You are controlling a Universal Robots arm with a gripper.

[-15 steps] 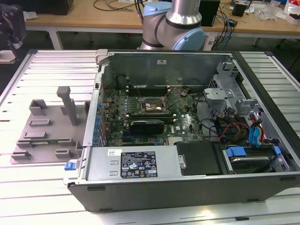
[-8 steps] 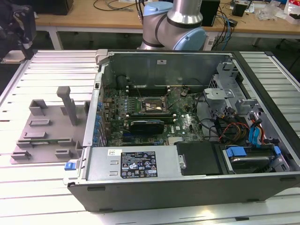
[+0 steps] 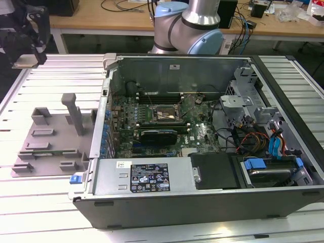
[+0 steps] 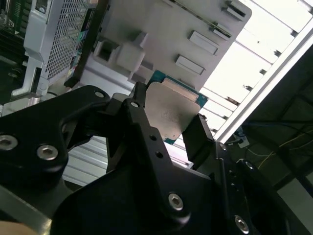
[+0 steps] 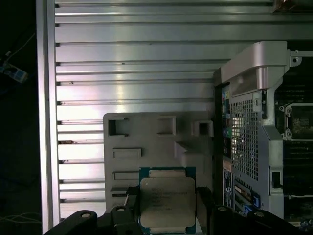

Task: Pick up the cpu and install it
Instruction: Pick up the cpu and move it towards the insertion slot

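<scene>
The cpu (image 5: 167,200), a flat square chip with a silvery top and a teal edge, sits between my gripper's (image 5: 167,211) two black fingers, which are shut on its opposite sides. In the second wrist view the cpu (image 4: 172,108) is held in the gripper (image 4: 168,121) above the grey plastic tray (image 4: 161,29). In the exterior view the gripper (image 3: 28,56) hangs at the far left, high over the slatted table, with the cpu (image 3: 24,64) showing as a thin plate beneath it. The black socket (image 3: 164,112) lies on the motherboard inside the open computer case (image 3: 202,202).
The grey tray (image 3: 50,142) with raised blocks lies on the table at the exterior view's left of the case. The case wall (image 3: 98,126) stands between tray and motherboard. The arm's base (image 3: 187,25) rises behind the case. Cables and drive bays (image 3: 263,142) crowd the case's right side.
</scene>
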